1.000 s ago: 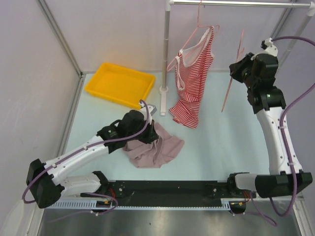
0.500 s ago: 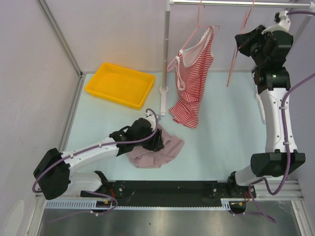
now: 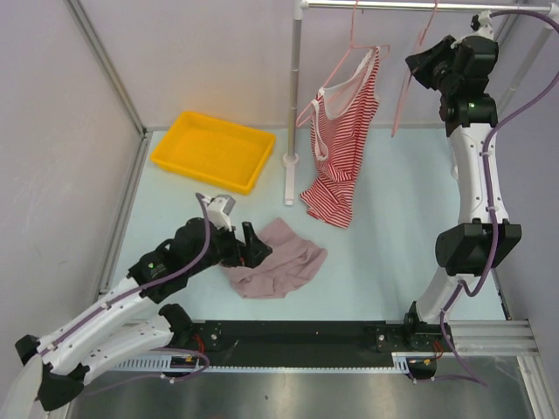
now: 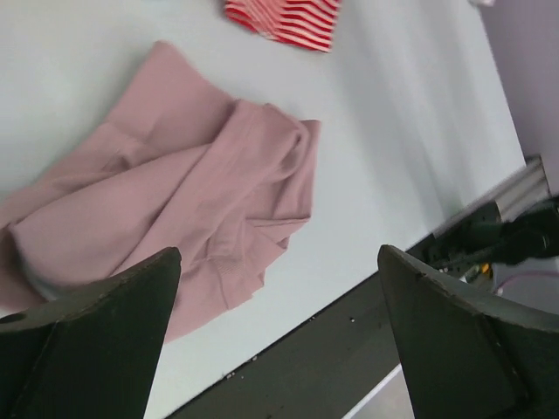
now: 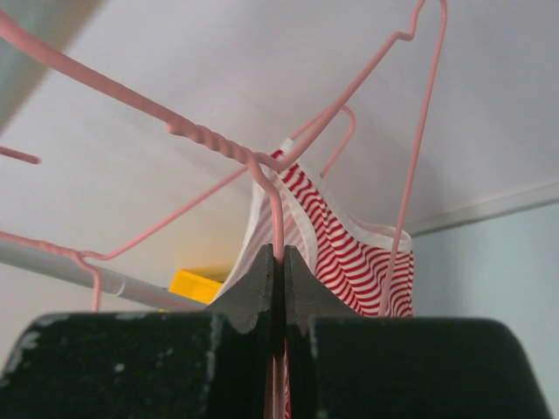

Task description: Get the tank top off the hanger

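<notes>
Jaws: right gripper's (image 5: 279, 262) clamp the empty hanger (image 5: 277, 214) at one o'clock, left gripper's (image 4: 275, 262) gape; releasing it unhooked risks a fall.

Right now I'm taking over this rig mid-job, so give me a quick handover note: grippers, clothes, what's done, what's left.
Left gripper: open, empty, above the pink garment, which lies crumpled on the table.
Right gripper: shut on an empty hanger up by the rail.
Striped tank top: on its own hanger, hem reaching the table.
Done: pink garment is off.
Left: strip the striped one.
</notes>
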